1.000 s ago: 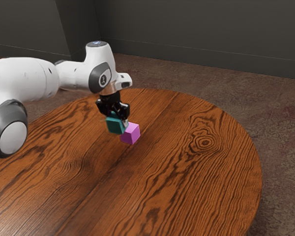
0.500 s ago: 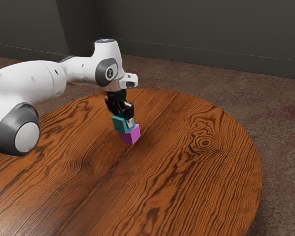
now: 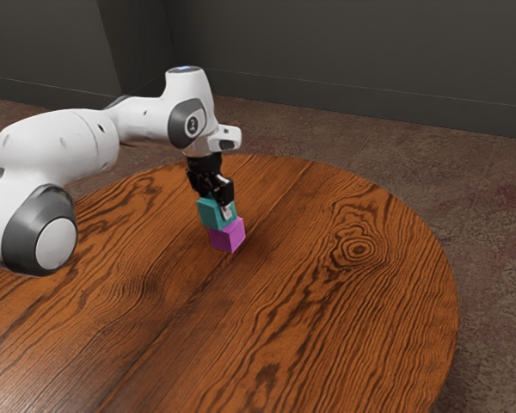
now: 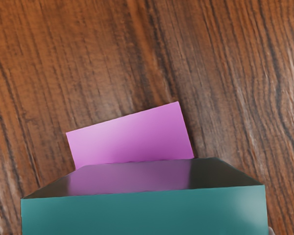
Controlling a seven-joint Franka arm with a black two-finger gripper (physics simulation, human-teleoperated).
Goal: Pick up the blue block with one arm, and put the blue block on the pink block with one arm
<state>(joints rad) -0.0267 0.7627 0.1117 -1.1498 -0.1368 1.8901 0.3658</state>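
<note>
Not stacked yet: blue block [image 3: 209,215] held over pink block [image 3: 229,236]
The gripper [image 3: 218,205] clasps the blue block from above; the pink block rests on the wooden surface [image 3: 327,292].

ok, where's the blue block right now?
The blue block is in the gripper, directly over the pink block, toward the back of the table in the exterior view; contact unclear.

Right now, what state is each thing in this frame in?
gripper: shut on the blue block.
blue block: teal-looking, held level, directly over the pink block; contact unclear.
pink block: flat on the table, partly covered from above.
table: bearing the pink block.
</note>
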